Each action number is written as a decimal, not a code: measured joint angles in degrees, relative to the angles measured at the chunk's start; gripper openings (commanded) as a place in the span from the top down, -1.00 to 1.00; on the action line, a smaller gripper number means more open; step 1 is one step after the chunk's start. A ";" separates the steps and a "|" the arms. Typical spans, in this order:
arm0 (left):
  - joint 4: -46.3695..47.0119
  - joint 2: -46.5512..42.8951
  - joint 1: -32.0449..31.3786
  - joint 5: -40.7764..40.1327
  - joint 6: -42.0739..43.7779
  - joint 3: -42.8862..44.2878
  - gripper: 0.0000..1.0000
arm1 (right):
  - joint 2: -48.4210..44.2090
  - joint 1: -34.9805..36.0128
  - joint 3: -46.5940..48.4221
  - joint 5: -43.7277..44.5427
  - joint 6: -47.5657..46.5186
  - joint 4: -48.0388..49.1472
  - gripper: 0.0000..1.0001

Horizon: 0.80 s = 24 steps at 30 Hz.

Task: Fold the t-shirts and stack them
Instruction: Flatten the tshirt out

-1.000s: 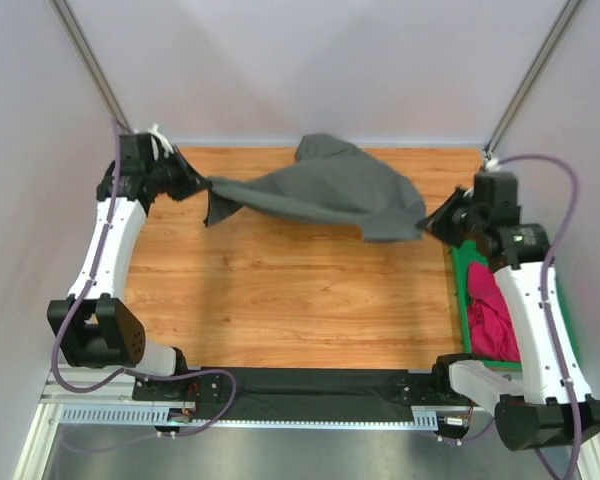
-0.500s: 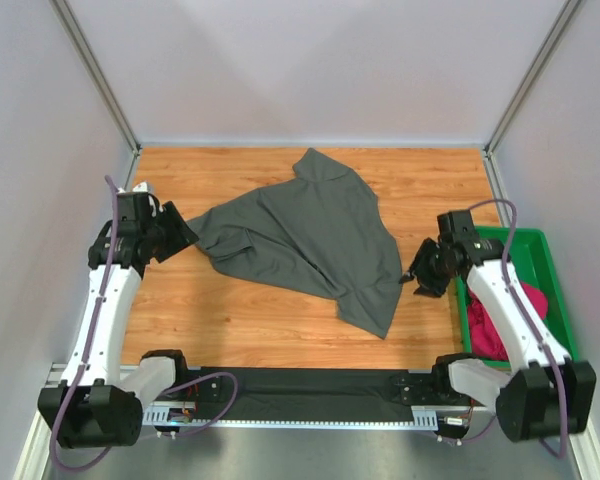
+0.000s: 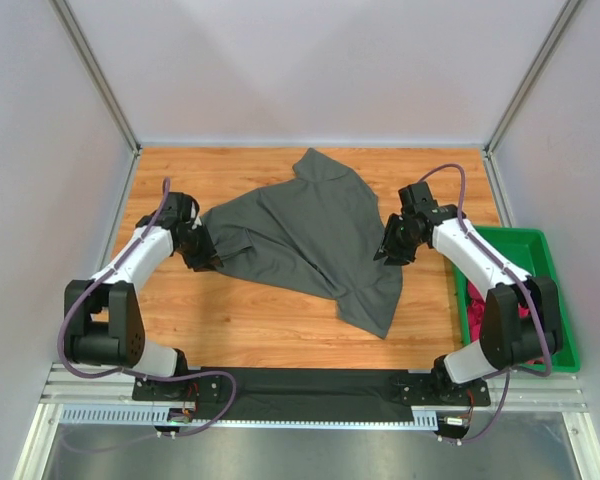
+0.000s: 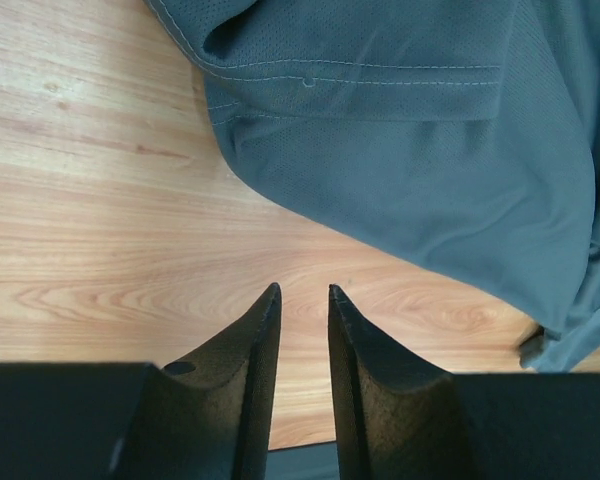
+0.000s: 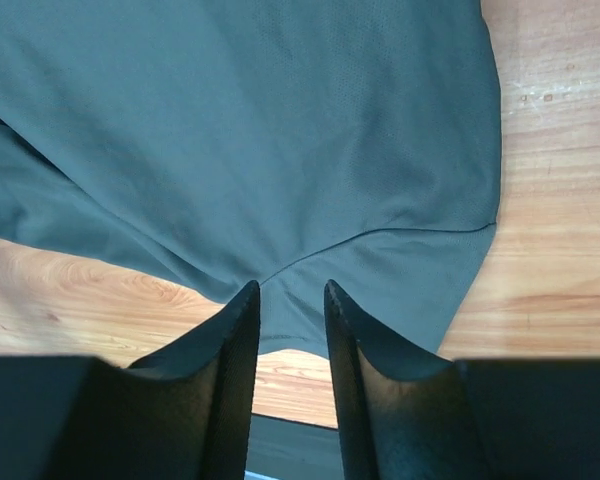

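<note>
Booth: Fingers (image 4: 255, 350) on your left gripper (image 4: 300, 290) stand a narrow gap apart with nothing between them, and the bare wood of the table (image 4: 80, 230) is under the tips. Your right gripper (image 5: 285, 285) is the same: tips slightly parted, clamped on nothing.

Floor: (Neither one has cloth in it, going by both wrist views.) Here's the risk for you: the grey t-shirt (image 3: 300, 235) lies spread out but skewed and rumpled, with one corner trailing toward the near edge. If you close where the right tips hang, you may pinch more than one layer at that hem line, and the fold drags crooked.

Booth: On the left, if you close now you'd likely grab air. The hem is just beyond the tips, not between them. A low sweep could also bunch the edge up instead of getting under it.

Floor: Positions, then. Your left tips sit just short of the shirt's left edge, cloth ahead of them. Your right tips hover over its right border, dark fabric showing through the gap.

Booth: The pink t-shirt (image 3: 475, 318) lies in the green tray (image 3: 540, 250) at the right of the table, well apart from both grippers.
</note>
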 measured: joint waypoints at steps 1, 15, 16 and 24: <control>0.76 0.68 -0.02 -0.11 -0.72 -0.04 0.32 | -0.11 0.07 -0.13 0.00 -0.09 0.33 0.44; 11.04 9.73 -0.37 -3.43 -6.14 -0.31 0.40 | 12.44 13.22 8.94 1.05 1.09 11.34 0.99; 10.78 10.27 -0.37 -4.09 -6.80 -0.20 0.42 | 15.19 14.71 11.89 1.11 1.16 12.76 0.99; 6.21 11.02 -0.37 -6.21 -14.12 -0.83 0.39 | 34.56 20.83 36.44 2.58 1.40 19.82 1.00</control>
